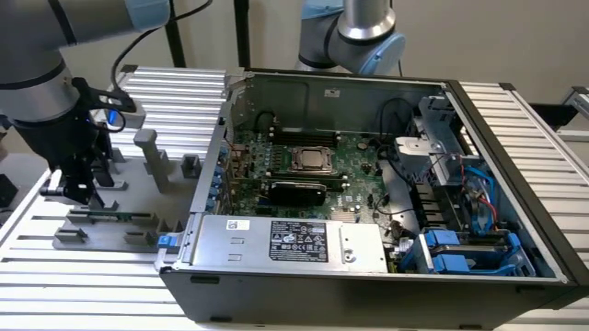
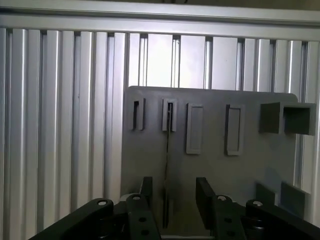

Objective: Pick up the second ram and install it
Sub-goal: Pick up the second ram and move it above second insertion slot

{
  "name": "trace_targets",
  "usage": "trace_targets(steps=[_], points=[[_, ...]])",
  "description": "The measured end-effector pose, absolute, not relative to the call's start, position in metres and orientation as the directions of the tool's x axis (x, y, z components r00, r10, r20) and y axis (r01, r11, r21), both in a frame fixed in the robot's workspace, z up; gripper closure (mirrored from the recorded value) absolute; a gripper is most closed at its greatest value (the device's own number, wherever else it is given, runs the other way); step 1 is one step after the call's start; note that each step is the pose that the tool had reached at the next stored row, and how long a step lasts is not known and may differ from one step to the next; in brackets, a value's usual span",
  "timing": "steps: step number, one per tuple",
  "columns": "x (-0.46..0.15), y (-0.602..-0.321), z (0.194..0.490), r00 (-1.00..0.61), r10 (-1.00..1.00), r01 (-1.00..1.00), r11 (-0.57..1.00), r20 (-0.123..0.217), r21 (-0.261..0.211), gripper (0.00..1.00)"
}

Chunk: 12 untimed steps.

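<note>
Gripper: black two-fingered gripper point(image 2: 175, 189) hangs low over the grey plastic holder tray point(image 2: 250, 165), its fingers point(image 2: 146, 187) apart with a clear gap and clamped on nothing.
Second ram: the second ram point(image 2: 167, 160), a thin green circuit-board stick, stands on its edge in a slot of the tray, directly below the gripper and inside the gap between the fingers.
Offset: it sits nearer one finger than the other; I cannot tell whether it touches that one.
Long axis: runs along the finger faces, across the closing direction, and reaches out past the fingers to a far slot post.
Look: edge-on it is a dark hairline. From outside it is a narrow green strip point(image 1: 110, 216) lying low in the tray, under the gripper point(image 1: 85, 200).
Surroundings: ribbed aluminium table point(image 1: 55, 276) carries the tray. The open dark computer case point(image 1: 368, 289) with its large green motherboard point(image 1: 354, 165) lies well apart from the gripper.
</note>
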State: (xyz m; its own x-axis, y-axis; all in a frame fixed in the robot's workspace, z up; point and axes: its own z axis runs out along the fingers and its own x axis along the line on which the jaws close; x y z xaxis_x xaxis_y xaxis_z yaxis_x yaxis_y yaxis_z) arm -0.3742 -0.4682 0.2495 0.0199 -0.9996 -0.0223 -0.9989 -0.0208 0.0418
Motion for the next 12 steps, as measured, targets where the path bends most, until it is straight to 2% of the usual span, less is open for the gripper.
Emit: trace_targets(steps=[12], points=[[-0.374, -0.47, 0.228, 0.02, -1.0, -0.999, -0.021, -0.022, 0.042, 0.0]])
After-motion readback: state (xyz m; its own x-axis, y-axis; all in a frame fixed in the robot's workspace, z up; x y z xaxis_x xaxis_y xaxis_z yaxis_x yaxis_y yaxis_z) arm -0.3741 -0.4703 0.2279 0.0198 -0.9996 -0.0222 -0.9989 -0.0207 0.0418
